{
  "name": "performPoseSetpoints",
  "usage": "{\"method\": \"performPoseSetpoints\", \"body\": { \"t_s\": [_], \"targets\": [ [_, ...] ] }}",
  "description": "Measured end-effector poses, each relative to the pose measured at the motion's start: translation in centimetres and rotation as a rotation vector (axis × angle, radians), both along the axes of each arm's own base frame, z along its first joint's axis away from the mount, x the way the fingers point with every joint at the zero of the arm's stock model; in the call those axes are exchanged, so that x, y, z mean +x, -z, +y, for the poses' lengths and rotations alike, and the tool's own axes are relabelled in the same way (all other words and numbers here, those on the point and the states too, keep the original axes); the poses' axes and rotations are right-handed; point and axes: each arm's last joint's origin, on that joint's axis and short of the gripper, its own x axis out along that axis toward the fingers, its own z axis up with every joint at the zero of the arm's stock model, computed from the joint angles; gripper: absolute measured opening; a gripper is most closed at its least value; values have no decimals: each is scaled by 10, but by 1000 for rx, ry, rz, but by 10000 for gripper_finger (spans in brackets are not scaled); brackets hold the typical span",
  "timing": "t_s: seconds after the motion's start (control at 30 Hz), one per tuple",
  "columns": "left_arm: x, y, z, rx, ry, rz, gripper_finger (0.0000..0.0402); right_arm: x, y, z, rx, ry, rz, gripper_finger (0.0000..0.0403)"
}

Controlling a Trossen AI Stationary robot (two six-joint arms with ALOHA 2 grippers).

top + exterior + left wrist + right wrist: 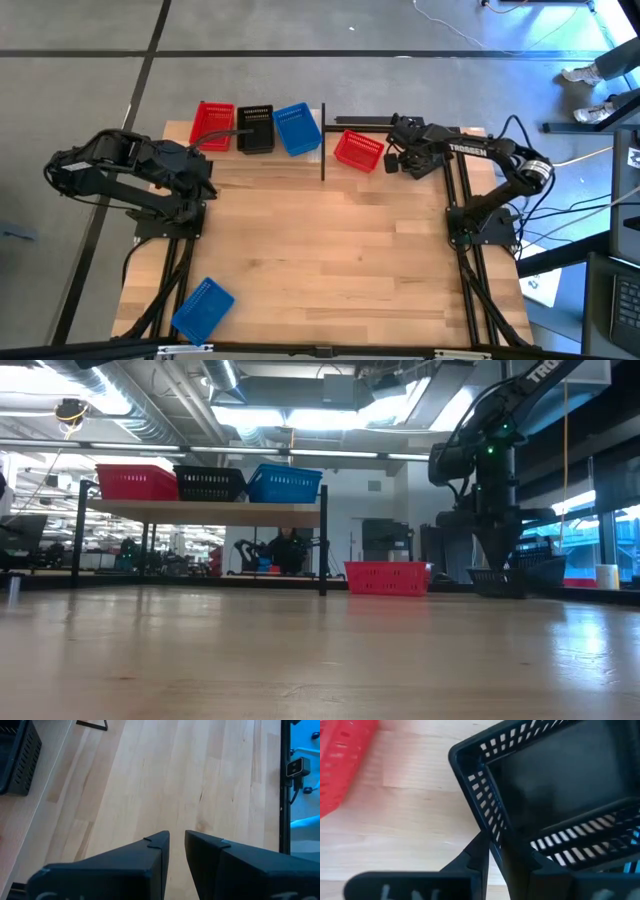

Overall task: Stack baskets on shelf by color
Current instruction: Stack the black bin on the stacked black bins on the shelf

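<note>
On the shelf [200,512] at the table's far left stand a red basket [137,482], a black basket [210,483] and a blue basket [285,483] side by side. Another red basket [387,577] sits on the table to the right of the shelf. To its right is a second black basket [555,785], and my right gripper [492,842] is part open at its wall, pointing down. My left gripper [177,837] hangs over bare table near the left edge. It is open by a narrow gap, with nothing between its fingers. My right gripper is at the black basket's perforated side wall [492,827], close to a corner. One finger [477,852] is outside the wall and the other [520,862] is inside the basket. The fingers come from above. In the low view the basket's bottom [500,592] is at table level.
A blue basket [203,308] lies near the table's front left corner. The shelf's black post [323,140] stands between the shelf and the red basket on the table. Bare wood fills the middle of the table.
</note>
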Motion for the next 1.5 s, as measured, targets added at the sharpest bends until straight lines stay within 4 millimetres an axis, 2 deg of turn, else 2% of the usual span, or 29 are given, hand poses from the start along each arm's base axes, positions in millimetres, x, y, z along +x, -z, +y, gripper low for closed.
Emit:
{"method": "performPoseSetpoints", "body": {
  "t_s": [0.67, 0.93, 1.1, 1.5],
  "targets": [
    [0, 0, 0, 0, 1, 0, 53, 3, 0, -3, -4, -76, 10, 47],
    [0, 0, 0, -16, -16, 0, 53, 2, 16, -11, 47, -77, 71, 47],
    [0, 0, 0, -17, -17, 0, 53, 2, 17, -11, 50, -76, 80, 47],
    [0, 0, 0, -29, -30, 0, 53, -11, 16, -6, 56, -69, 261, 47]
  ]
}}
